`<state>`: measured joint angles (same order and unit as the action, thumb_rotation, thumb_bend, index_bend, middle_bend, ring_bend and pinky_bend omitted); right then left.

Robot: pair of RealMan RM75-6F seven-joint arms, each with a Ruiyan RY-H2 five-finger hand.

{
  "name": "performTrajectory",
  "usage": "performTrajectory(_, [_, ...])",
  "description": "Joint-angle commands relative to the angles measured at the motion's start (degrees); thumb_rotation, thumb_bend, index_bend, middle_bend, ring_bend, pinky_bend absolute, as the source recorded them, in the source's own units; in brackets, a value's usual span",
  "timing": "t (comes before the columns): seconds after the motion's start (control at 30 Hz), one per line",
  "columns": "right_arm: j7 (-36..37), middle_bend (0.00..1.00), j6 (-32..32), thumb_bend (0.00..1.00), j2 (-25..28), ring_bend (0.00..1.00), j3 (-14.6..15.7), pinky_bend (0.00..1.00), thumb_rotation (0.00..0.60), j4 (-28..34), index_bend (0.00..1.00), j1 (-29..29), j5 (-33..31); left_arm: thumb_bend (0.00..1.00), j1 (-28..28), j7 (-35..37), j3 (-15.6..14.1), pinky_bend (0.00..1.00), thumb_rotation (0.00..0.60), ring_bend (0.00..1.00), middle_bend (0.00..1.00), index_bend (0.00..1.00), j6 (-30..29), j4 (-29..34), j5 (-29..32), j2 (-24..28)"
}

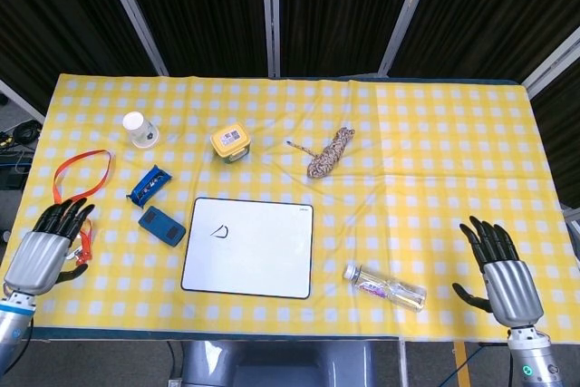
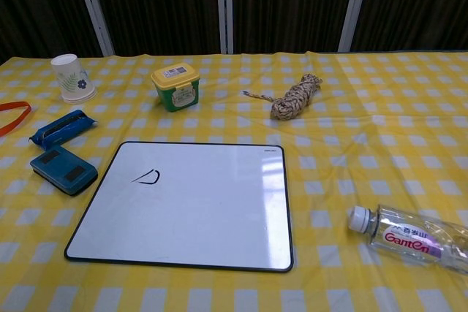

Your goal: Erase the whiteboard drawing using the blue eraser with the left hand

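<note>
A white whiteboard (image 1: pixel 249 246) (image 2: pixel 183 204) with a dark rim lies flat near the table's front, with a small black drawing (image 1: pixel 220 231) (image 2: pixel 147 177) near its upper left corner. The blue eraser (image 1: pixel 161 227) (image 2: pixel 63 169) lies just left of the board. My left hand (image 1: pixel 47 247) hovers open at the front left, well left of the eraser, fingers spread and holding nothing. My right hand (image 1: pixel 500 269) stays open at the front right, far from the board. Neither hand shows in the chest view.
A blue wrapped packet (image 1: pixel 149 184) lies behind the eraser. An orange lanyard (image 1: pixel 77 189) lies beside my left hand. A paper cup (image 1: pixel 140 130), a yellow-lidded tub (image 1: pixel 230 143), a coiled rope (image 1: pixel 329 152) and a lying plastic bottle (image 1: pixel 385 287) are spread over the yellow checked cloth.
</note>
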<state>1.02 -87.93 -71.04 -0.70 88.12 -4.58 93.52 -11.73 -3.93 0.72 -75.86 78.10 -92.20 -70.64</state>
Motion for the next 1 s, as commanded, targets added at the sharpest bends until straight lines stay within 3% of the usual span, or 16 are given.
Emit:
performTrajectory(0.03, [0.11,0.0,-0.06,0.07,0.1,0.0,-0.09,0.0,0.6,0.0,0.01,0.04,-0.15,0.2,-4.72,-2.66,0.06,0.11,0.6,0.02,0.0,0.07,6.56,0.43,-0.32,1.06])
performTrajectory(0.4, [1.27,0.0,0.39,0.07,0.44,0.0,-0.52,0.0,0.6,-0.02,0.01,-0.13,-1.04,0.26,-12.21,-6.8,1.74,0.15,0.6,0.08,0.03,0.17,16.83,-0.57,2.04,-1.43])
performTrajectory(1.0, [2.47,0.0,0.59,0.07,0.86,0.0,-0.93,0.0,0.6,0.03,0.01,-0.2,-1.82,0.26,-18.45,-13.44,2.31,0.15,0.6,0.1,0.06,0.21,25.02,-2.7,6.85,-8.43])
